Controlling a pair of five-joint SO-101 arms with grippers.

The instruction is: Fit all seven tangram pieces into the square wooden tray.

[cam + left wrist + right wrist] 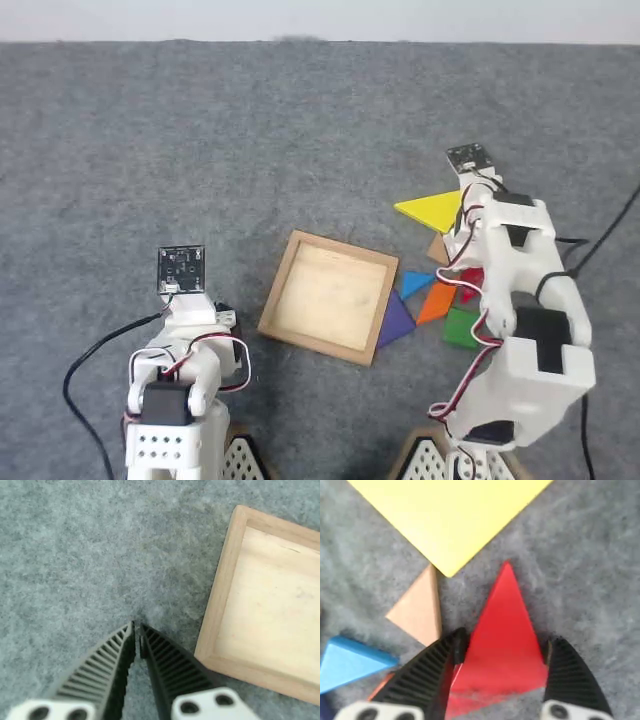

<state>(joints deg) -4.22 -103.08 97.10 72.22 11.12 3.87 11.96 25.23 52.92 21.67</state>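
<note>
The square wooden tray (272,300) (218,593) lies mid-table with nothing in it. To its right the pieces are scattered: a large yellow triangle (432,208) (450,515), a tan triangle (437,248) (417,610), a blue triangle (413,283) (347,662), an orange piece (436,300), a purple triangle (393,322), a green piece (460,328) and a red triangle (470,288) (505,625). My right gripper (510,645) is open, one finger on each side of the red triangle's wide end. My left gripper (136,628) is shut over bare carpet, just off the tray's near left corner.
Grey carpet covers the table. The right arm (520,300) hangs over part of the piece cluster and hides part of the red and green pieces. The left arm (180,350) stands at the lower left. Open carpet stretches behind and left of the tray.
</note>
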